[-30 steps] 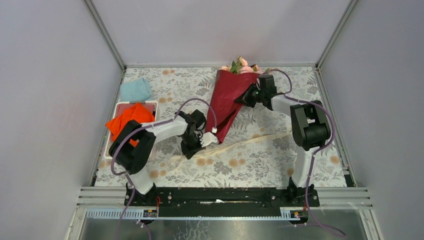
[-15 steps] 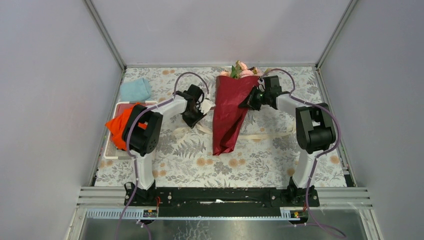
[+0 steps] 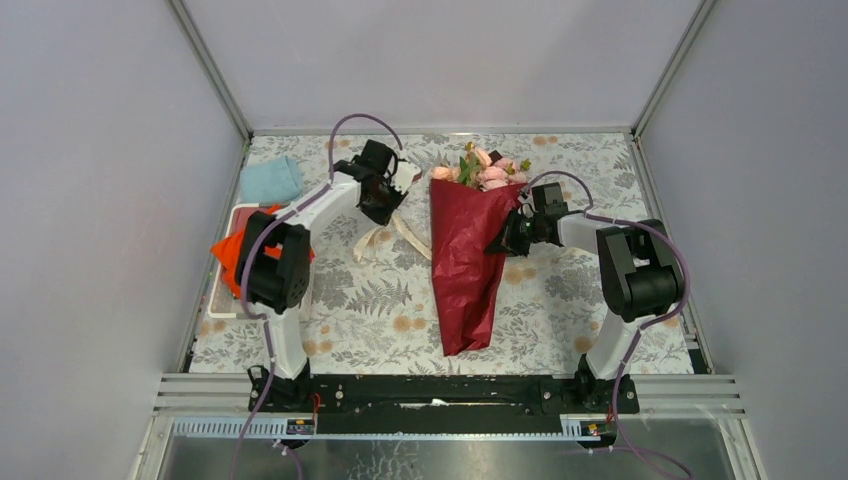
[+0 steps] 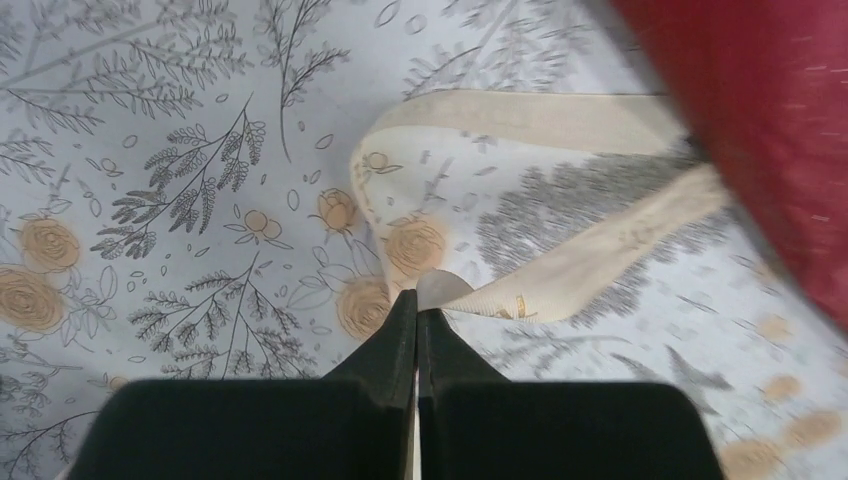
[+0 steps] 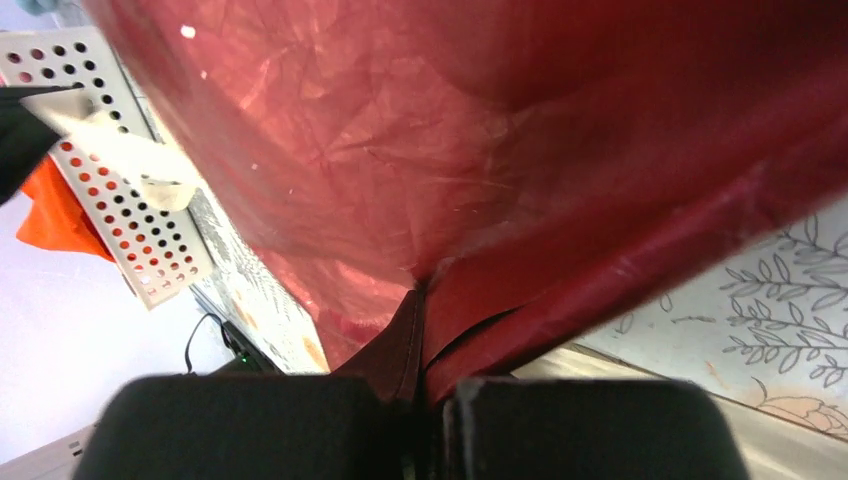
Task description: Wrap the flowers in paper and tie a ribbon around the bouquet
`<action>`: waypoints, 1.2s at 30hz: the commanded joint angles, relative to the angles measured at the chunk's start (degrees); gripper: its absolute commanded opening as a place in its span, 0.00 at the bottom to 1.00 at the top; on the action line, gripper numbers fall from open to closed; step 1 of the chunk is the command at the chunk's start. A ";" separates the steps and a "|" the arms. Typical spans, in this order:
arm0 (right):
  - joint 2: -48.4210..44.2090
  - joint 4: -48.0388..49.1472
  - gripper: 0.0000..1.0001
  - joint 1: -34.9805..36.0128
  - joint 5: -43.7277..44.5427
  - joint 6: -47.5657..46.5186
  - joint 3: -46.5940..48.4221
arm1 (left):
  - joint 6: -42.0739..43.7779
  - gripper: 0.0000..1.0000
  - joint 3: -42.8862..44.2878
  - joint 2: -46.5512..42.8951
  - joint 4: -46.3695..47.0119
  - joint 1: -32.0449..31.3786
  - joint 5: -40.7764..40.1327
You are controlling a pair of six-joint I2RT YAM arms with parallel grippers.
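The tray (image 3: 222,300) sits well to the left of the left claw (image 3: 380,208), on its near side, and holds an orange cloth (image 3: 240,250) that spills over the tray's left rim. A blue cloth (image 3: 272,180) lies on the tablecloth (image 3: 380,310) left of that claw, outside the tray. The paper (image 3: 460,230) forms a cone with the flowers (image 3: 485,172) showing at its wide end. This bouquet (image 3: 470,300) lies between the two claws, blooms to the far side.

The left claw is clenched on the ribbon (image 4: 560,270), pinching one end at its tips. From there two strands run off to the right across the tablecloth and go out of sight at the paper's edge. The right claw (image 5: 418,300) is clenched on a fold of the paper at the cone's right edge, a little below the blooms.

The cone's tip lies well nearer than both claws, close to the table's near edge. The blooms lie near the far edge, just right of the left claw. Bare tablecloth lies on the near side of the left claw, between the left arm and the cone. A narrower strip lies on the near side of the right claw, between the cone and the right arm's base
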 commanded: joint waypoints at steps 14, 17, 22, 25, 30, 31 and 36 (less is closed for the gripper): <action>1.66 3.81 0.00 0.62 0.77 -3.11 -1.13 | 23.17 0.61 -3.90 -19.02 -26.69 -16.37 22.23; 1.75 4.00 0.00 0.64 0.80 -3.09 -1.21 | 17.79 0.68 -7.71 -20.01 -19.11 -9.84 17.48; 2.18 3.72 0.00 0.58 0.74 -3.23 -0.88 | -0.65 0.73 -1.25 -7.57 -4.13 1.35 0.35; 2.08 3.71 0.00 0.56 0.77 -3.39 -0.61 | -2.88 0.79 2.70 0.73 -2.48 3.80 1.06; 1.87 3.05 0.00 0.58 1.15 -4.18 -0.34 | -2.19 0.80 3.34 6.76 -0.58 3.78 3.83; 1.98 3.05 0.00 0.60 1.03 -4.22 -0.33 | -2.46 0.78 2.83 7.24 0.76 3.79 2.06; 2.09 3.29 0.00 0.56 0.79 -4.14 -0.42 | -1.86 0.29 2.10 8.53 0.87 3.82 0.22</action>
